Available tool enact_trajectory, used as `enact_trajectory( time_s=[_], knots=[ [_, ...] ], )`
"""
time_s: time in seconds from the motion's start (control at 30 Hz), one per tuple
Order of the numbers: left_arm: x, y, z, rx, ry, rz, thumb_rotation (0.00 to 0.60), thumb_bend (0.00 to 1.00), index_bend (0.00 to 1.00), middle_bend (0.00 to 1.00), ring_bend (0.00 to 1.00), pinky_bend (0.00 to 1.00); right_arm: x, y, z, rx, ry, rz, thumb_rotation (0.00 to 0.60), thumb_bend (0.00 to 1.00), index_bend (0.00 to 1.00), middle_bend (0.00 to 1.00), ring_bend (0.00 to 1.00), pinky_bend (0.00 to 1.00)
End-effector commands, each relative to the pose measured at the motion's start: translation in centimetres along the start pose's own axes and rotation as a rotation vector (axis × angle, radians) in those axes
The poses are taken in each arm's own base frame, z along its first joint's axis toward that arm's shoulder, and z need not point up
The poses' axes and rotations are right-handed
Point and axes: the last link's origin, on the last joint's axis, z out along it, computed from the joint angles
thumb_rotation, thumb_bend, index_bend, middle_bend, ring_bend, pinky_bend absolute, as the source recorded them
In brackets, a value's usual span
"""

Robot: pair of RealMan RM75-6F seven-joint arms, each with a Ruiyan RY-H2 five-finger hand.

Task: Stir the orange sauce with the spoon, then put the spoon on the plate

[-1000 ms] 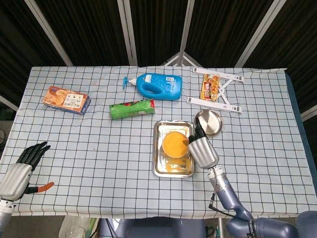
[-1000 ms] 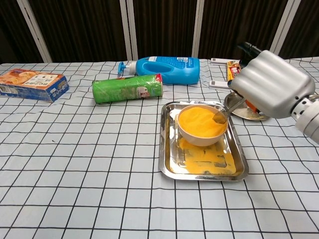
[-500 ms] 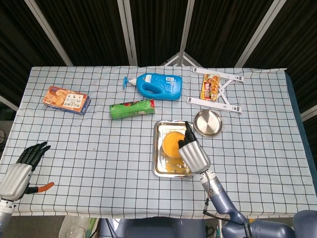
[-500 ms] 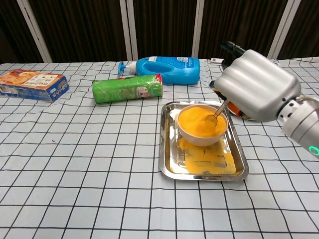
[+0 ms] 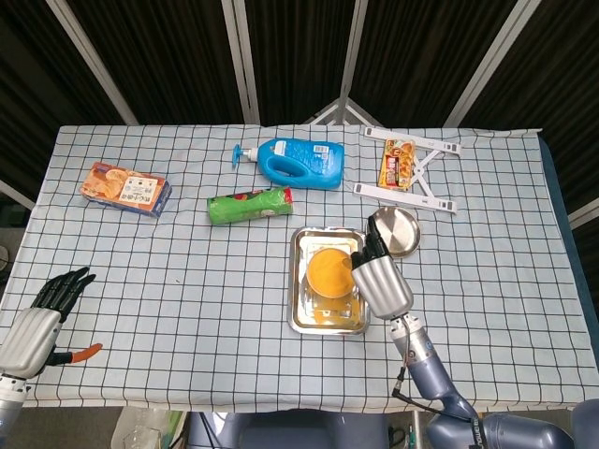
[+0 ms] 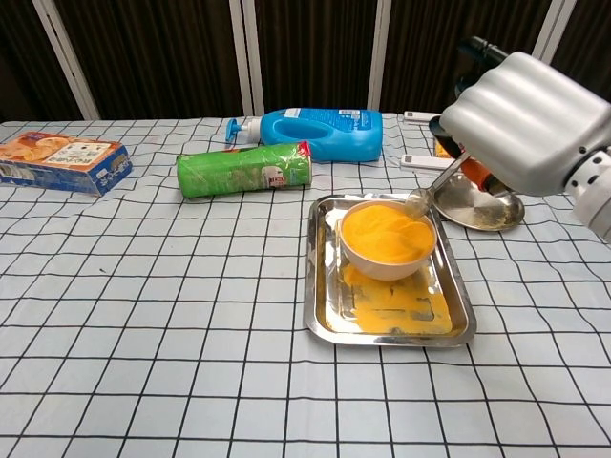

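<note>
The worktop (image 5: 187, 290) is covered edge to edge by a checked cloth. Its whole near-left half lies bare, and so does the strip along the right edge; the things crowd the far half and the middle.

One of each thing shows. A snack box (image 5: 124, 188) sits near the far-left corner. A green can (image 5: 249, 206) lies on its side toward the middle, and a blue pump bottle (image 5: 298, 161) lies on its side just behind it, nearer the far edge. A white folding stand (image 5: 421, 173) with a snack packet (image 5: 397, 163) on it lies toward the far-right corner.

A steel tray (image 6: 325, 315) sits right of centre, smeared with orange sauce on its floor. In it stands a bowl (image 6: 386, 263) filled with orange sauce (image 6: 382, 233). A round steel plate (image 6: 482, 208) lies just beside the tray's far-right corner, with nothing visible on its exposed part.

The right hand (image 6: 525, 119) hangs over the plate and the tray's right side, its fingers closed around the spoon (image 6: 431, 190); the spoon slants down to the left, its bowl at the sauce bowl's far-right rim.

The left hand (image 5: 42, 313) rests at the near-left corner, fingers extended and apart, holding nothing; the tip of its thumb is orange.
</note>
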Motion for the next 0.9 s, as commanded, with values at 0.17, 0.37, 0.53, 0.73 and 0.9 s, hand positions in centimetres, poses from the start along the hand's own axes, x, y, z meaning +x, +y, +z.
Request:
enact_trajectory(
  time_s=[0.17, 0.37, 0.53, 0.73, 0.9],
  knots=[
    [-0.1, 0.0, 0.0, 0.001, -0.004, 0.001, 0.600, 0.00, 0.00, 0.00, 0.00, 0.00, -0.2, -0.1, -0.8, 0.004, -0.019, 0.032, 0.600, 0.67, 0.65, 0.61, 0.30, 0.00],
    [-0.1, 0.0, 0.1, 0.003, -0.007, 0.003, 0.600, 0.00, 0.00, 0.00, 0.00, 0.00, -0.1, 0.2, -0.7, -0.012, -0.027, 0.051, 0.600, 0.67, 0.65, 0.61, 0.30, 0.00],
    [-0.1, 0.0, 0.0, 0.002, -0.005, 0.003, 0.600, 0.00, 0.00, 0.00, 0.00, 0.00, -0.4, 0.6, -0.8, -0.042, -0.061, 0.091, 0.600, 0.67, 0.65, 0.61, 0.30, 0.00],
    [-0.1, 0.0, 0.0, 0.007, -0.006, 0.001, 0.600, 0.00, 0.00, 0.00, 0.00, 0.00, -0.3, 2.3, -0.1, -0.147, -0.102, 0.226, 0.600, 0.67, 0.65, 0.61, 0.30, 0.00],
    [-0.2, -0.1, 0.1, 0.012, -0.014, -0.001, 0.600, 0.00, 0.00, 0.00, 0.00, 0.00, -1.4, 4.5, 0.4, -0.241, -0.158, 0.286, 0.600, 0.67, 0.65, 0.61, 0.30, 0.00]
  ],
)
